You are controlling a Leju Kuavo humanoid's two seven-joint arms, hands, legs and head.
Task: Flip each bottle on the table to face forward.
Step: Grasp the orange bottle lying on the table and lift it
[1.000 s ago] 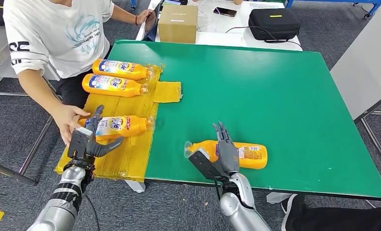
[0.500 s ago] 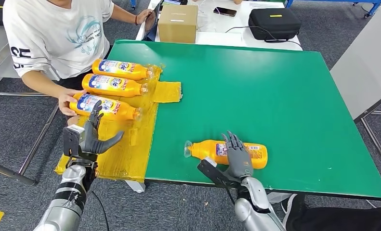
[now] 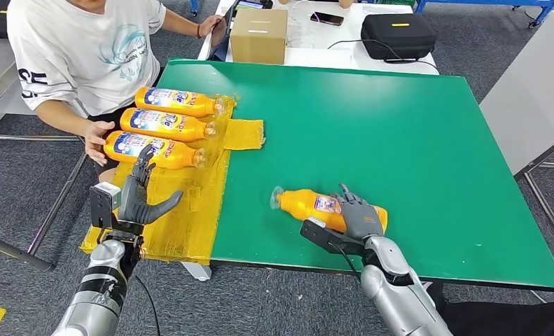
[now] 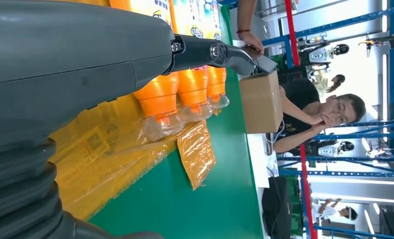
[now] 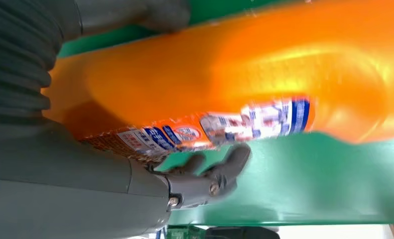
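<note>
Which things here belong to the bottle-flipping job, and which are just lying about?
Job:
- orange bottle gripped by the right hand
- three orange bottles lined up on the yellow plastic sheet
- left hand, holding nothing

Lying about:
- cardboard box
- black case
- phone

Occlusions, cut-offs and blur

In the head view, the right robot hand [image 3: 358, 217] covers the base half of the lone bottle [image 3: 309, 204], hiding part of its label. In the right wrist view that bottle [image 5: 244, 74] is blurred and cut off by the picture's edges, and its label text cannot be read. In the left wrist view, the left robot hand [image 4: 85, 74] hides part of the bodies of the three bottles [image 4: 157, 99]. The person [image 3: 85, 49] is cut off at the frame's top.
</note>
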